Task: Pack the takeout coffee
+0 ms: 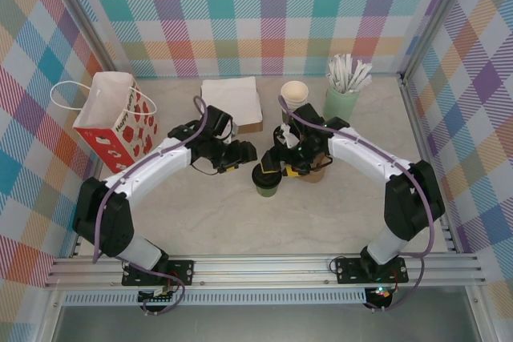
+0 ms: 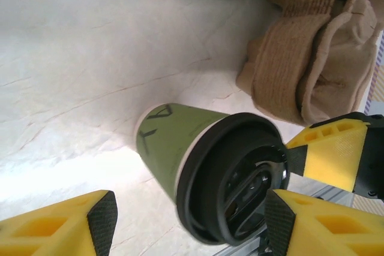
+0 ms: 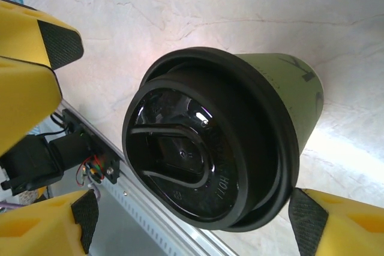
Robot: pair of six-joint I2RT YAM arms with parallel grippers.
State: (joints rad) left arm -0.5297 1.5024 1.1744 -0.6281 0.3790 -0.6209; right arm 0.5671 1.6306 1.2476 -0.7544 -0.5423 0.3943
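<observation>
on marble (image 2: pixel 90 58), paper cup (image 2: pixel 163 142) (glossy round lid (image 3: pixel 204 148))

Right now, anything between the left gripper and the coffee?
No. In the right wrist view, bare table separates the left gripper from the coffee.

Left arm (image 1: pixel 152 162): elbow bent outward, forearm angled in toward centre.
Left pincer (image 1: pixel 242 154): jaws part open; yellow fingers (image 2: pixel 54 226), black pads.
Right arm (image 1: pixel 377 158): mirrored pose, forearm angled inward.
Right pincer (image 1: pixel 276 167): jaws spread wide.
Pincer tips face each other, near.
</observation>
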